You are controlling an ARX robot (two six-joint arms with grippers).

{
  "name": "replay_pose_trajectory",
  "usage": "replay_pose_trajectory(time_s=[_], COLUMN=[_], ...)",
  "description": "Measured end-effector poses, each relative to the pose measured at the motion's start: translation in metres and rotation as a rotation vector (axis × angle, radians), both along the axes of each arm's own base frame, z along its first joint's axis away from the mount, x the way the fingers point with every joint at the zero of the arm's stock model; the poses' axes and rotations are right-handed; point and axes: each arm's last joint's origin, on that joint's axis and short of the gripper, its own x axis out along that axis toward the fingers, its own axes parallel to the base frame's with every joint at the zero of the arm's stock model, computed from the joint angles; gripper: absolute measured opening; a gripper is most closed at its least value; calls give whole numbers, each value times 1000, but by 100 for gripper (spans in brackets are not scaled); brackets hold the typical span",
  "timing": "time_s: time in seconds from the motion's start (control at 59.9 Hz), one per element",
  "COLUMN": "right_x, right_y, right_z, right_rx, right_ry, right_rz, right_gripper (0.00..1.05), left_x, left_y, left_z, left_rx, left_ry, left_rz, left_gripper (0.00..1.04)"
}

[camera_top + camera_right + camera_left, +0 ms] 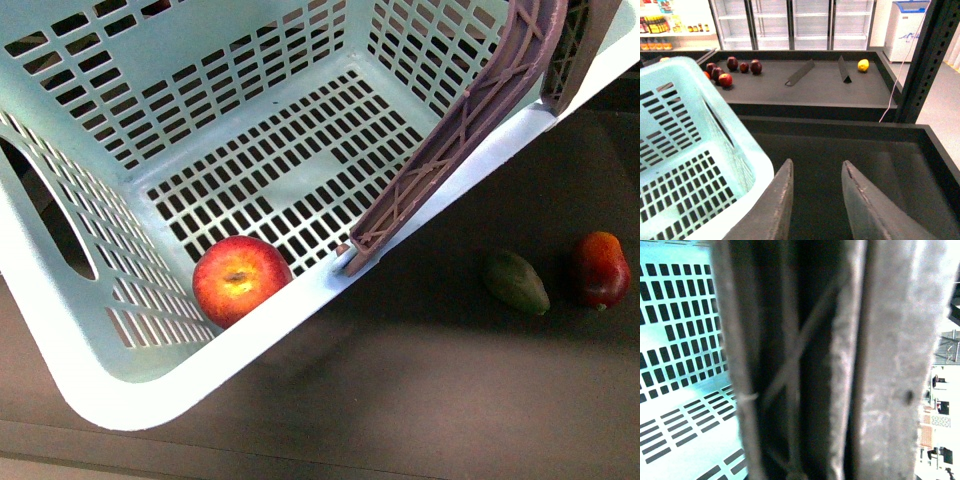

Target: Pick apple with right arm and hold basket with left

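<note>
Turquoise slotted plastic basket (90,390) holds the round red-and-yellow apple (241,280) against its near wall. Beside the basket, the right gripper (817,167) hangs empty, fingers parted. The brown ribbed handle (450,140) fills the left wrist view; the left gripper is unseen.

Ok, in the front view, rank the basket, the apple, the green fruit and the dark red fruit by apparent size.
1. basket
2. apple
3. green fruit and dark red fruit, too alike to rank
</note>
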Motion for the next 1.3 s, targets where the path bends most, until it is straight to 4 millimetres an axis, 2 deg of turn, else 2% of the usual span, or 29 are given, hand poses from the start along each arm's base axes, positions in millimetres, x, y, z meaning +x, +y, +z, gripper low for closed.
replay_pose_trajectory(time_s=[0.1,0.45,0.851,1.301], right_x=[-11,-39,-67,-79], right_y=[-4,-21,-22,-22], right_z=[-7,-24,-41,-38], right_rx=[-5,-5,-5,-5], right_ry=[-2,-5,-17,-30], right_rz=[1,-2,-4,-2], right_gripper=[2,2,2,2], left_x=[0,0,0,0], left_y=[0,0,0,0], left_z=[0,0,0,0], left_rx=[2,3,5,3], left_ry=[-1,-2,-3,-2], left_rz=[3,5,6,6], left_gripper=[15,15,15,15])
